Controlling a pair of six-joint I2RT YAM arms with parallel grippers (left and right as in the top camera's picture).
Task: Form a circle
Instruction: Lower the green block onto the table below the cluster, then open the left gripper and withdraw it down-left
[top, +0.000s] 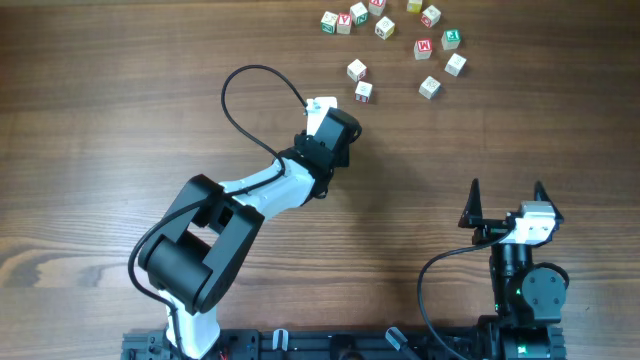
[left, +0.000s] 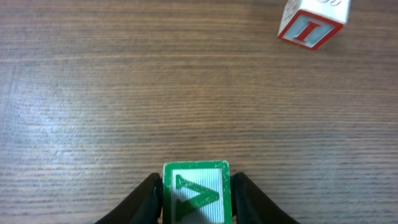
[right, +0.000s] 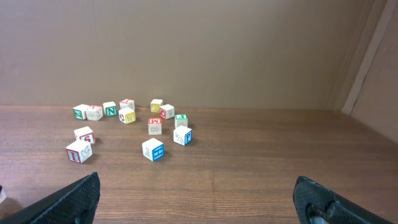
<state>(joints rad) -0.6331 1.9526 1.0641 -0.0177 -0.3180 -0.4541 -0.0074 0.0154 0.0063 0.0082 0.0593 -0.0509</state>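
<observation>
Green block (left: 196, 186) sits within left end effector (left: 196, 202), hold unclear
Red I block (left: 311, 25) lies far right of it; right end effector (top: 507, 195) gapes empty, farther off

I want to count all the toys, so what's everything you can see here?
table: one, brown wood, under everything.
wall: one, tan, behind the table.
letter blocks: thirteen, white with red, green, blue or yellow faces, scattered at the far side.
green letter block: one, green and white, between the fingers of the left gripper.
left gripper: one, black, fingers either side of that block.
right gripper: one, black, open and empty, front right.
</observation>
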